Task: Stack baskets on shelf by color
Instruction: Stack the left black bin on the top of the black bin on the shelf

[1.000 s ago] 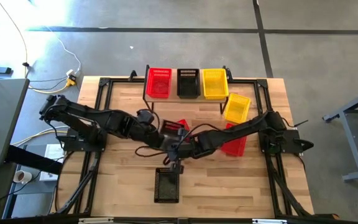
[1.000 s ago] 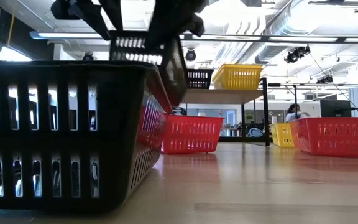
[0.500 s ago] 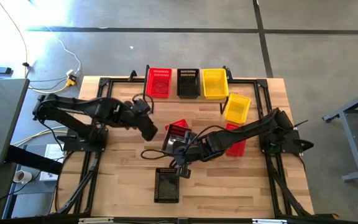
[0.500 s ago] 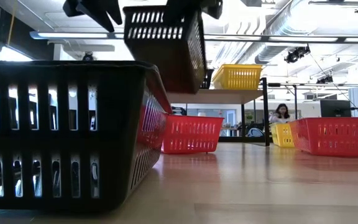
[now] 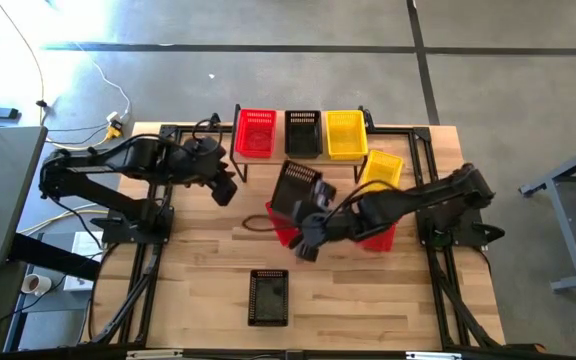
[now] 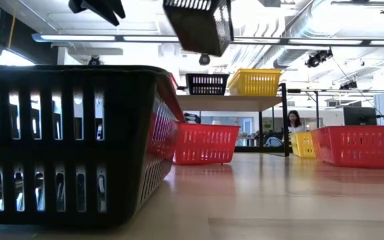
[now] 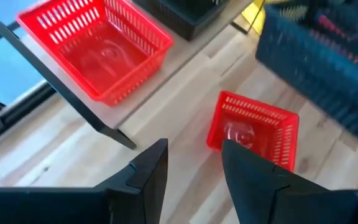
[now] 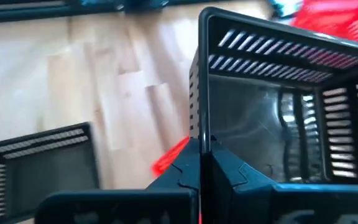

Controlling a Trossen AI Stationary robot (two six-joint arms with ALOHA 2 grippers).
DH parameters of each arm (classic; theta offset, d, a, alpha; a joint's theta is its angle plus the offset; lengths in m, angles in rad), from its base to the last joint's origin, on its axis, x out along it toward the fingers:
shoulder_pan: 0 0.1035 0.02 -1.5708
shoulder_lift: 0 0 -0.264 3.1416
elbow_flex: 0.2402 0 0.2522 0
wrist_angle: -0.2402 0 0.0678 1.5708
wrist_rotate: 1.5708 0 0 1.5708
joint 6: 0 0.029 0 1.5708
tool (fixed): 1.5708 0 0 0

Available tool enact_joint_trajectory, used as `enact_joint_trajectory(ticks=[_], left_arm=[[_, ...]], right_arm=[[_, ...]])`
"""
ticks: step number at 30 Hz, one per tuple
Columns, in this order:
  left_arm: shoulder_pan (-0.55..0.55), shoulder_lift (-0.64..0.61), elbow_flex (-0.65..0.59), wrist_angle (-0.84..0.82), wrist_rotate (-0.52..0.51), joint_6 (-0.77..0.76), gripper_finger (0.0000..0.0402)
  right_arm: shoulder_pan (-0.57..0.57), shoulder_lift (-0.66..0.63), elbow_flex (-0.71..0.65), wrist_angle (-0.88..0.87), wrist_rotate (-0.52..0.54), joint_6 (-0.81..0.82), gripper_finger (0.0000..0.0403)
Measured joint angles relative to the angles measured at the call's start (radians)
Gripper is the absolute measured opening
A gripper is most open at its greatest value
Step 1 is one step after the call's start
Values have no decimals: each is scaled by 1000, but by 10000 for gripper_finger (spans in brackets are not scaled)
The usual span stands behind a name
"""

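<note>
One black basket (image 5: 296, 185) hangs tilted above the table centre, its wall pinched in the right gripper (image 8: 199, 163), seemingly bound for the far shelf (image 5: 304, 158), while the left gripper (image 7: 191, 165) waits parted and empty, far left.

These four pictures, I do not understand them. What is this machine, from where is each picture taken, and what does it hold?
It is a robot with two dark arms at a wooden table; each ends in a two-finger claw. One picture looks straight down, one looks level across the tabletop, and two come from cameras on the wrists.

The right claw is shut on the rim of a black basket, held in the air in front of the shelf. The left claw is open, holds nothing and hangs near the shelf's left end.

On the shelf sit a red basket, a black one and a yellow one. On the table lie another black basket, two red ones and a yellow one.
</note>
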Motion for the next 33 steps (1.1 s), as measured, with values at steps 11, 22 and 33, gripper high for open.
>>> enact_joint_trajectory(ticks=[11, 22, 33], left_arm=[[72, -6, 0, 25, 0, 123, 142], [120, -6, 0, 25, 1, 143, 138], [155, -6, 0, 25, 1, 148, 140]], right_arm=[[-143, -156, 0, -43, 63, -322, 0], [-395, -174, -23, -34, -127, -669, 0], [-565, -172, -135, 65, -345, -809, 0]])
